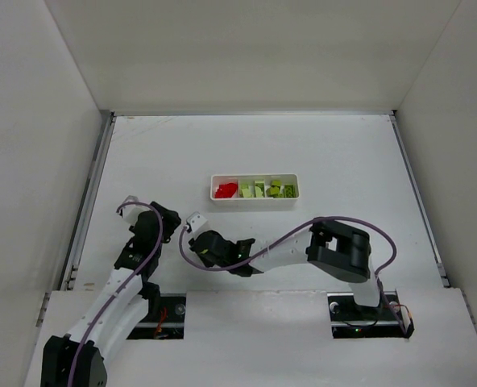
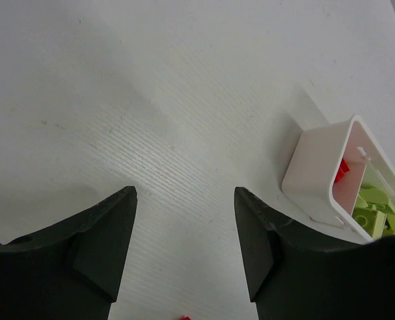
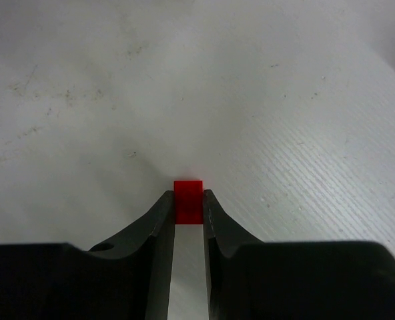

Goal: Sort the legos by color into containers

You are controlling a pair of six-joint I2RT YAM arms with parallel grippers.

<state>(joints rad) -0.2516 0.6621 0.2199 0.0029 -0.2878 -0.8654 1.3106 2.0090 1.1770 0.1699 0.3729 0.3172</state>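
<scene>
Pinching one red lego (image 3: 188,191) in right gripper (image 3: 188,198), left gripper (image 2: 185,195) apart, one tray (image 2: 309,162).

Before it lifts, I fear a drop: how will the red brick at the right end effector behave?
Probably rigid: the red brick shows square edges between the fingers. Likely light, being tiny. Possibly slippery, since only their tips catch its smooth sides.
</scene>
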